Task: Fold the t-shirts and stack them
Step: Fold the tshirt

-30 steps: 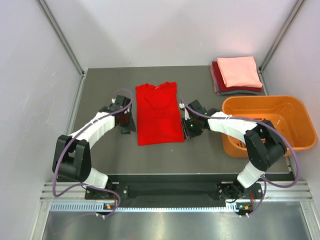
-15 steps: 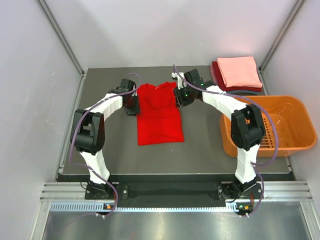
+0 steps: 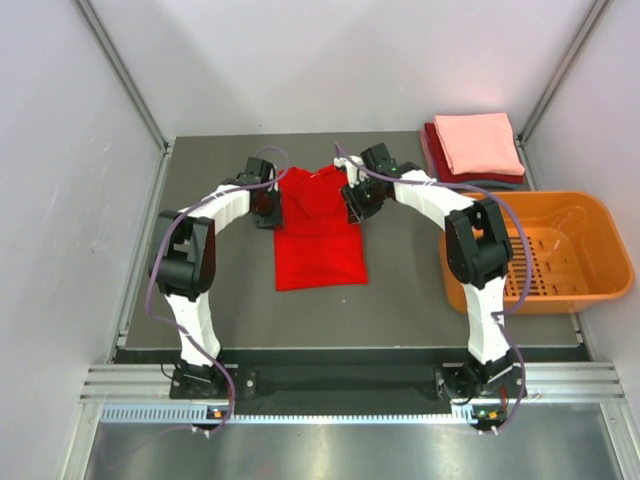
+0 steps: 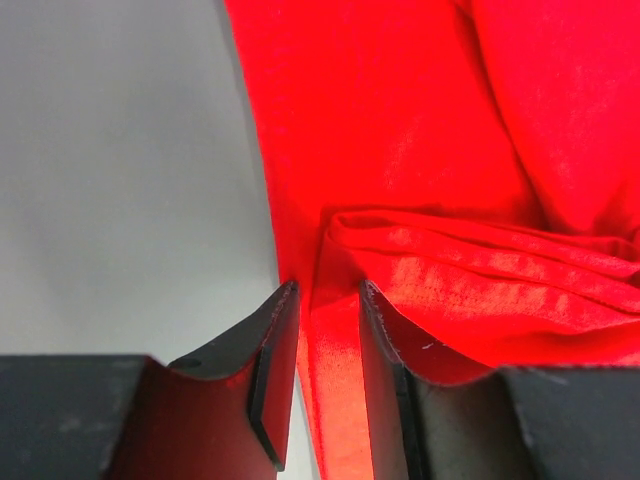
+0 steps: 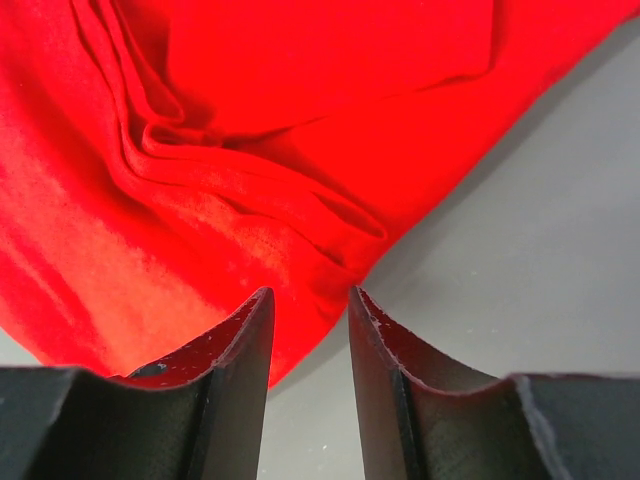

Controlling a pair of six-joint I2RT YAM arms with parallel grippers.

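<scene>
Left hand (image 4: pixel 328 296), right hand (image 5: pixel 310 298) each nearly closed, over one red t-shirt (image 3: pixel 320 238); three folded t-shirts (image 3: pixel 478 146) stacked.

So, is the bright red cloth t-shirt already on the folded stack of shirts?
No, the bright red t-shirt lies on the table, apart from the folded stack.

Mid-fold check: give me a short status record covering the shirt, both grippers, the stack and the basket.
shirt: red t-shirt on the table, collar end bunched
left gripper: part open at the shirt's side edge
right gripper: part open at the opposite corner
stack: folded t-shirts, salmon-pink on top, far right corner
basket: orange basket, right side, nearer than the stack
</scene>
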